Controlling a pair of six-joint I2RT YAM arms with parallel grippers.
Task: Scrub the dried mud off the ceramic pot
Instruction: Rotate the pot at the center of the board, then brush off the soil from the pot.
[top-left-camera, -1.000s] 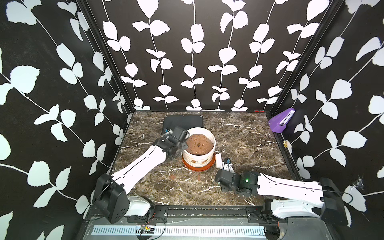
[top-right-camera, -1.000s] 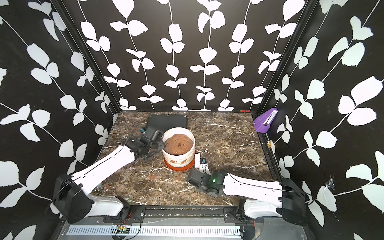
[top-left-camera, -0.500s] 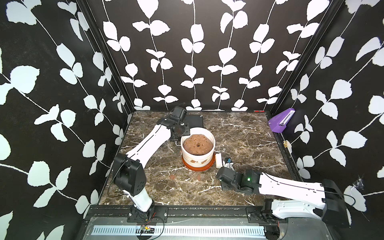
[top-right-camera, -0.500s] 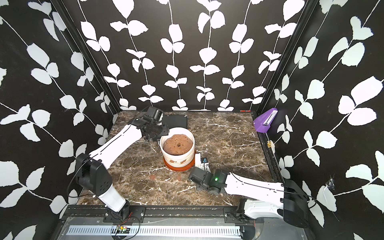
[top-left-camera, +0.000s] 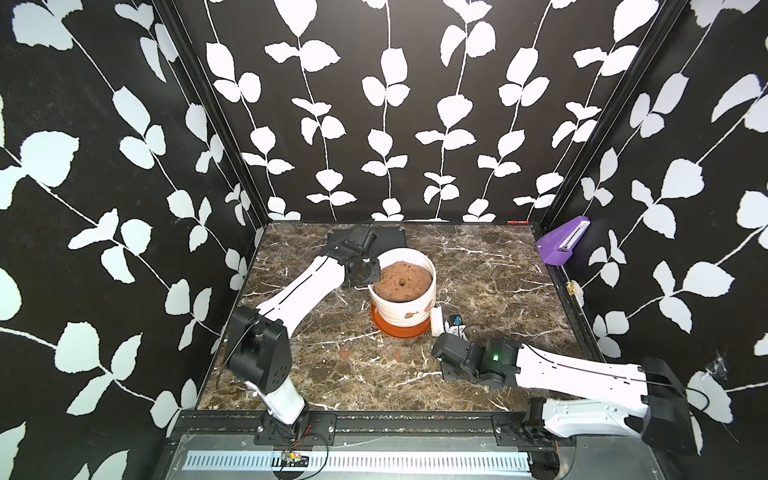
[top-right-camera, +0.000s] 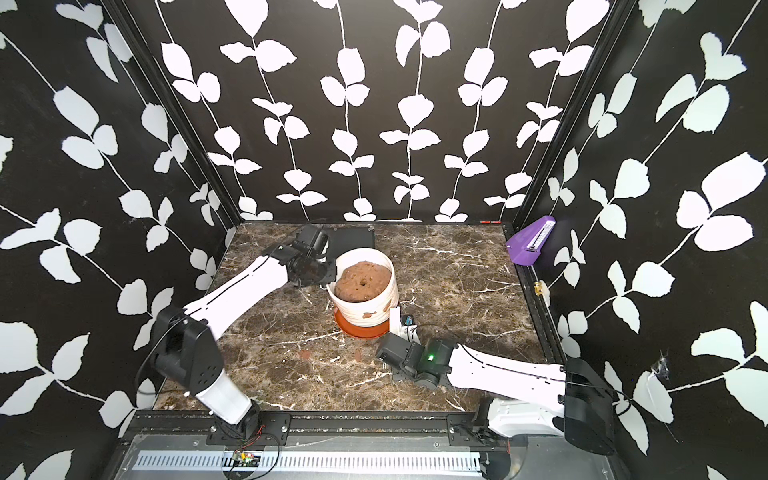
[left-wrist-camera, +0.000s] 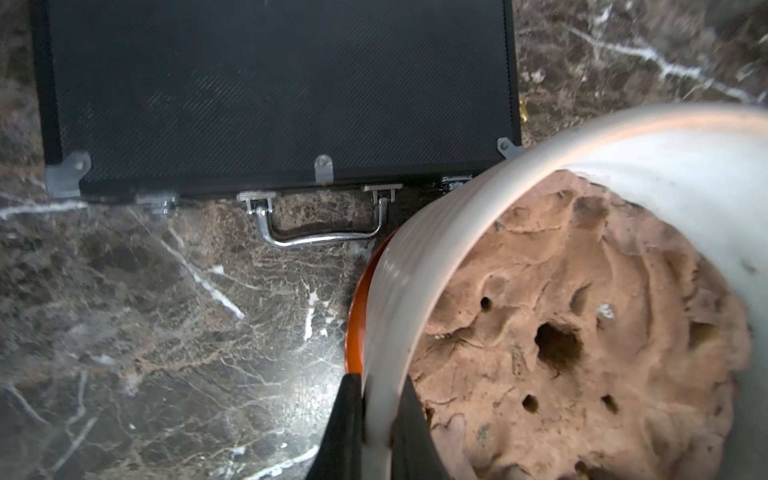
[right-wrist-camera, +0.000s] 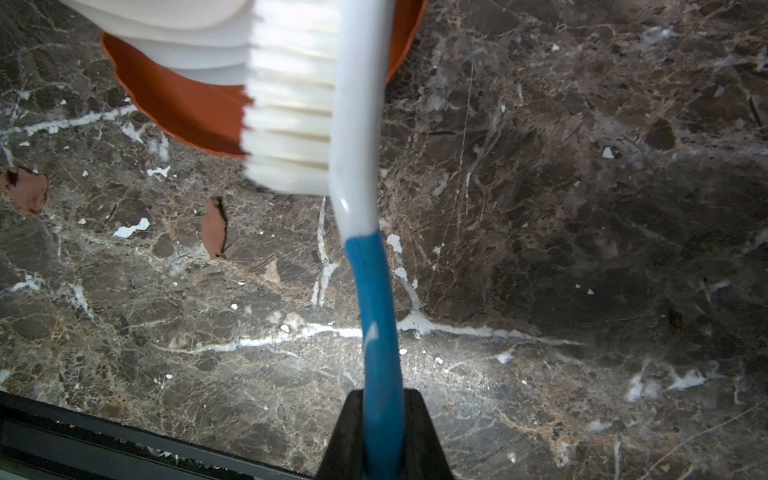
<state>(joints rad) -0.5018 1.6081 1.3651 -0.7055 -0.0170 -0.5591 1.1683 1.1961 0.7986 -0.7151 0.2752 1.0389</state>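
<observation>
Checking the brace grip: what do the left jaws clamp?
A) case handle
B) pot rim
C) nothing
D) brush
B: in the left wrist view the jaws straddle the rim of the ceramic pot, one outside the wall, one inside beside the brown mass.

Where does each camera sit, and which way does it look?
Top views: high behind the robot, looking down at the brown marble table; both white arms show.
Left wrist: on the left arm, looking down past the left gripper, shut on the rim of the white ribbed ceramic pot, toward a flat black case.
Right wrist: on the right arm, looking along the right gripper, shut on a blue-handled plastic brush.
Shared: both wrist views show the pot.
</observation>
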